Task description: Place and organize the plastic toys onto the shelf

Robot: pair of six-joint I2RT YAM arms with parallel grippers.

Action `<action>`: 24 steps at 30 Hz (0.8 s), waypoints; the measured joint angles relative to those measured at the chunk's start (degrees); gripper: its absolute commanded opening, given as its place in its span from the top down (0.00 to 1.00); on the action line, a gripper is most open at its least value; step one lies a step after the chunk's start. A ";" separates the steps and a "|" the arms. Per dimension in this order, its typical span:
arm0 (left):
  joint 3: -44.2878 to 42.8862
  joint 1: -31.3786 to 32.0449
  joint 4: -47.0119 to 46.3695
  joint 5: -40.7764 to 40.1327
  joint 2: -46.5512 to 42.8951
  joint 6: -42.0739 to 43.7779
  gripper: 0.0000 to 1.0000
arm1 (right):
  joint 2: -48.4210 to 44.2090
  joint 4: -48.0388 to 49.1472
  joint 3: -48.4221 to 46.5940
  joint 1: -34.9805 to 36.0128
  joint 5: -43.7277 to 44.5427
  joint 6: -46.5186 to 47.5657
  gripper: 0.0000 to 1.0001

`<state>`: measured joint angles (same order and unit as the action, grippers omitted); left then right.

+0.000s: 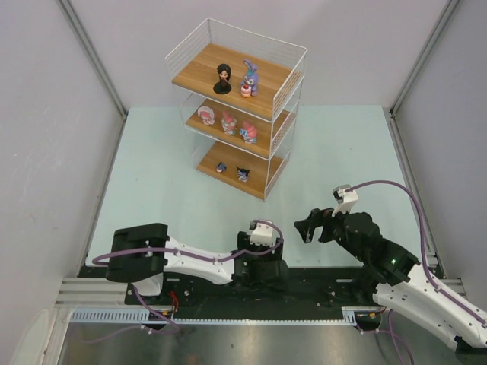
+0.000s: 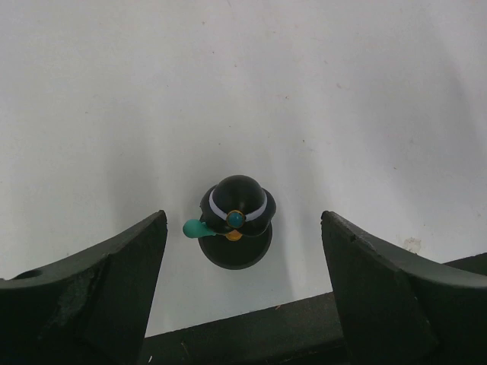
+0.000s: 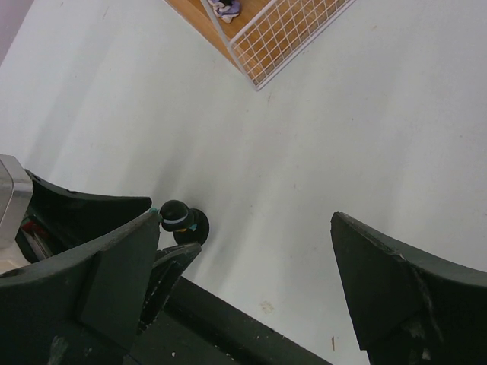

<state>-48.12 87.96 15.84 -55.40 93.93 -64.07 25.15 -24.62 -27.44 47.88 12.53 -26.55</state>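
Left wrist view: left gripper point(image 2: 243, 217) points down at the table point(image 2: 228, 91), jaws wide, straddling a dark figurine point(image 2: 236, 228) on a round black base. The figurine has a white band and a teal bit sticking out sideways. There is a clear gap to each finger point(image 2: 114, 281), no contact. It stands upright on the table, near the black rail point(image 2: 251, 334) at the near edge.

Right wrist view: right gripper point(image 3: 245, 220) is spread fully wide, nothing between the jaws, bare table under it. The same figurine sits off to its left.

Top external: shelf point(image 1: 199, 74) is at the far side of the table, well apart from both grippers.
- Top board: dark-haired toy point(image 1: 222, 78) just beside the purple-blue bunny point(image 1: 249, 78).
- Middle board: three pink-and-white toys in a row point(image 1: 205, 115), point(image 1: 229, 122), point(image 1: 249, 131).
- Bottom board: two small toys point(image 1: 221, 167), point(image 1: 243, 173); too small to tell details.

The figurine on the table is hidden under the left wrist in this view.
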 measured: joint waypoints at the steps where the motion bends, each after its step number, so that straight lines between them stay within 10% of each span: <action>1: 0.00 0.04 0.11 -0.33 0.20 -0.35 0.17 | 0.09 0.00 0.00 0.00 0.00 0.02 0.00; 24: 0.00 1.44 1.18 -2.93 2.43 -5.01 0.39 | 0.79 0.04 0.00 -0.28 -0.44 0.02 0.00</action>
<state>-48.12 89.41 17.02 -58.33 96.36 -69.08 25.93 -24.58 -27.44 47.59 12.10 -26.52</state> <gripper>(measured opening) 0.669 0.995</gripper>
